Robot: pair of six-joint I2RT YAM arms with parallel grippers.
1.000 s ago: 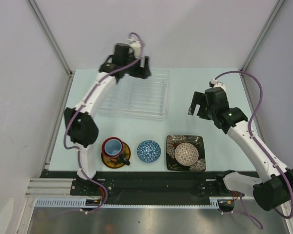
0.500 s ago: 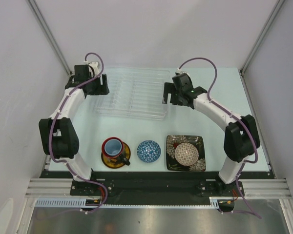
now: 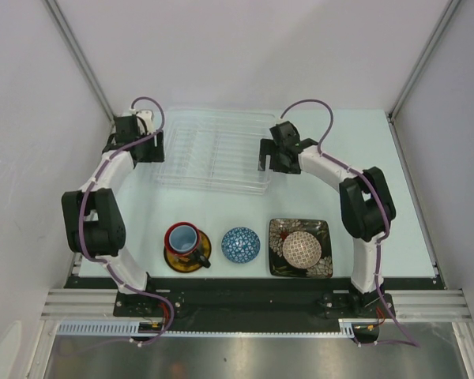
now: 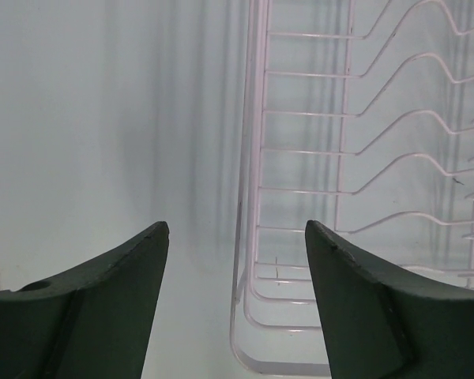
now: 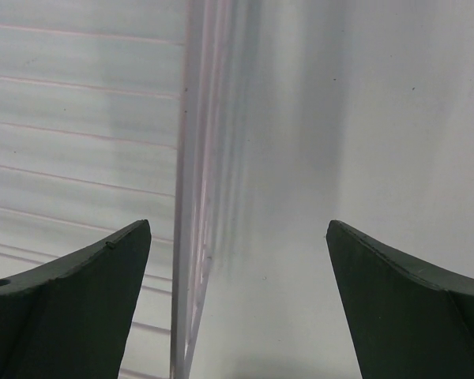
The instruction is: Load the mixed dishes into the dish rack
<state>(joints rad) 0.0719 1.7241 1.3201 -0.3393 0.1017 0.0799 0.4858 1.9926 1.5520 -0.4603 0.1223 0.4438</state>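
Observation:
The dish rack (image 3: 213, 151) stands at the back of the table, white wire on a clear tray. My left gripper (image 3: 156, 148) is open, its fingers astride the rack's left rim (image 4: 249, 158). My right gripper (image 3: 266, 157) is open, its fingers astride the rack's right rim (image 5: 191, 197). Neither holds anything. Along the near side stand the red mug (image 3: 182, 237) on the yellow saucer (image 3: 191, 259), the small blue bowl (image 3: 240, 244), and the beige netted bowl (image 3: 302, 249) on the black square plate (image 3: 283, 230).
Grey walls and metal frame posts (image 3: 79, 59) close in the table on both sides. The arm bases sit on the rail at the near edge (image 3: 245, 304). Bare table (image 3: 355, 158) lies to the right of the rack.
Both arms have swung to the rack: the left gripper from the far rim to the left rim, the right gripper from the open right side to the right rim.

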